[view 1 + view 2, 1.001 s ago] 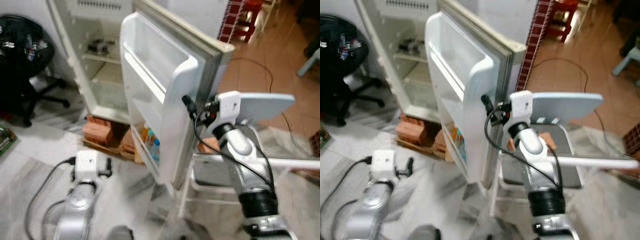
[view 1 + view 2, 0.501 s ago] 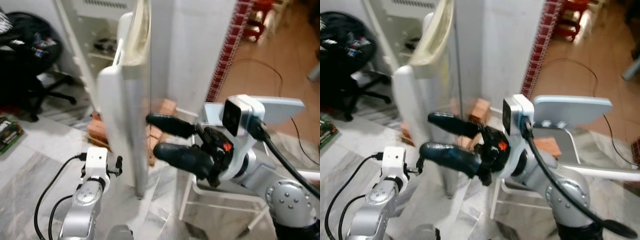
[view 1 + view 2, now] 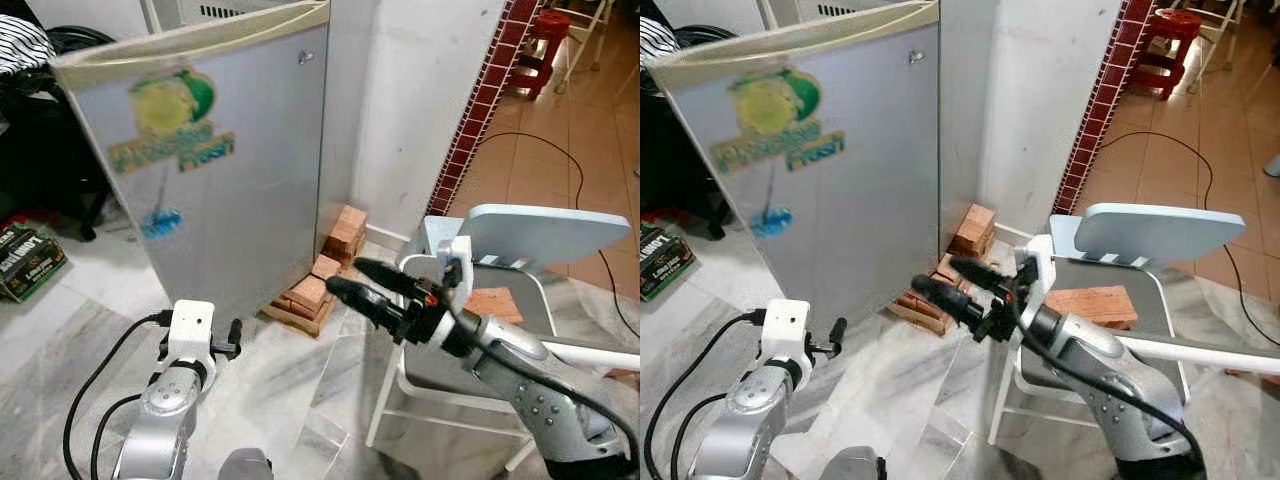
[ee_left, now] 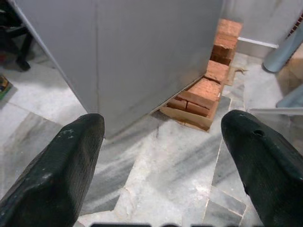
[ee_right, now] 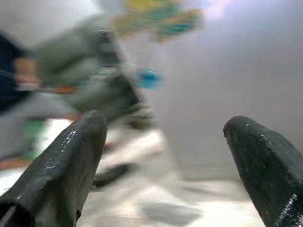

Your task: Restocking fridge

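Fridge door point(image 3: 215, 170) is sitting nearly shut, fridge propped on bricks point(image 3: 315, 293) by the wall. Right gripper point(image 3: 352, 282) is hovering beside the door's hinge side, fingers spread, holding nothing. Left gripper point(image 4: 161, 156) is hanging low, open, empty.

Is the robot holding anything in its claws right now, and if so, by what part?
Nothing is held. The right gripper hangs open beside the fridge door; the left gripper is open too, above the floor.
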{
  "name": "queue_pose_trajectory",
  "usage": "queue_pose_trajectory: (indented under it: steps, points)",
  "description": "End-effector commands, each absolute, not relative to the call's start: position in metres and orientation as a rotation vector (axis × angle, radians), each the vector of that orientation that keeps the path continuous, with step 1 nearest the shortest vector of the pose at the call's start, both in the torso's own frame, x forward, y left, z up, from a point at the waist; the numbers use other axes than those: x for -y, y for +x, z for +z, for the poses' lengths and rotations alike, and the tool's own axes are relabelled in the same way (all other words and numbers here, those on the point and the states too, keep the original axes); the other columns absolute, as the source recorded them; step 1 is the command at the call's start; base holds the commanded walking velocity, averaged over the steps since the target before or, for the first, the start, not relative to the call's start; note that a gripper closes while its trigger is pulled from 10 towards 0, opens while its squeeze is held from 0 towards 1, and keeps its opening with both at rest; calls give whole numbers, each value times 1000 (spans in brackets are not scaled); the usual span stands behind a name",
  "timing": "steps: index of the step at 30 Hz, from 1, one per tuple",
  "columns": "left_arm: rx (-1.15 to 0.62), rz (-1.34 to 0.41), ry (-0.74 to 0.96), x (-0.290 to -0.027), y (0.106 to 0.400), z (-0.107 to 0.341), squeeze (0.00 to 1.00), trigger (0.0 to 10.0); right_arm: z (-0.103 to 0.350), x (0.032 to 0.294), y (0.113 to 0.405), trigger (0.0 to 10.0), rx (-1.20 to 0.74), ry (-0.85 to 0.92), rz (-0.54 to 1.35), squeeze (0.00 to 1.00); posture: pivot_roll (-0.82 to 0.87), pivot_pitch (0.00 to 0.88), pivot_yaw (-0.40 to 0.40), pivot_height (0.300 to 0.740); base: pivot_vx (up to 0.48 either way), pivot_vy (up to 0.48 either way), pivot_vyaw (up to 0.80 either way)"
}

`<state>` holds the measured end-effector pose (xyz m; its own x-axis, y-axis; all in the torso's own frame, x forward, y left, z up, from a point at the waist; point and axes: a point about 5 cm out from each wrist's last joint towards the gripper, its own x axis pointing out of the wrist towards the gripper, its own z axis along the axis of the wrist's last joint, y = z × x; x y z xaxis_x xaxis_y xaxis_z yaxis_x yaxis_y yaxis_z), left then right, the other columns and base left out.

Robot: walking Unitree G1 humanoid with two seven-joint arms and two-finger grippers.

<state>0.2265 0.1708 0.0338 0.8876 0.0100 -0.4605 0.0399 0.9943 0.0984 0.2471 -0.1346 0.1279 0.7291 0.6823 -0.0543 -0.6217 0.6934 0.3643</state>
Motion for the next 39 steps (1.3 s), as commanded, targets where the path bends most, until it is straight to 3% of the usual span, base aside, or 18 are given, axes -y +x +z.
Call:
queue_pose_trajectory:
  steps: [1, 8, 22, 26, 39]
  points:
    - [-430, -1, 159, -176, 228, 42, 0, 10000, 123, 141, 254, 10000, -139, 220, 569, 0, 121, 1, -19, 740, 0, 0, 0]
    - [-424, 18, 178, -183, 229, 43, 0, 10000, 108, 147, 256, 10000, -104, 118, 355, 0, 119, 18, -24, 740, 0, 0, 0]
    - [-405, -24, 157, -178, 234, 49, 0, 10000, 104, 158, 261, 10000, -52, 40, 215, 0, 104, 34, -12, 740, 0, 0, 0]
    - [-376, -83, 182, -174, 233, 51, 0, 10000, 97, 166, 260, 10000, -78, 25, 122, 0, 99, 36, -9, 740, 0, 480, -400]
    - [-365, -202, 158, -160, 228, 51, 0, 10000, 92, 168, 258, 10000, -75, 1, 68, 0, 93, 36, -9, 740, 0, 480, -800]
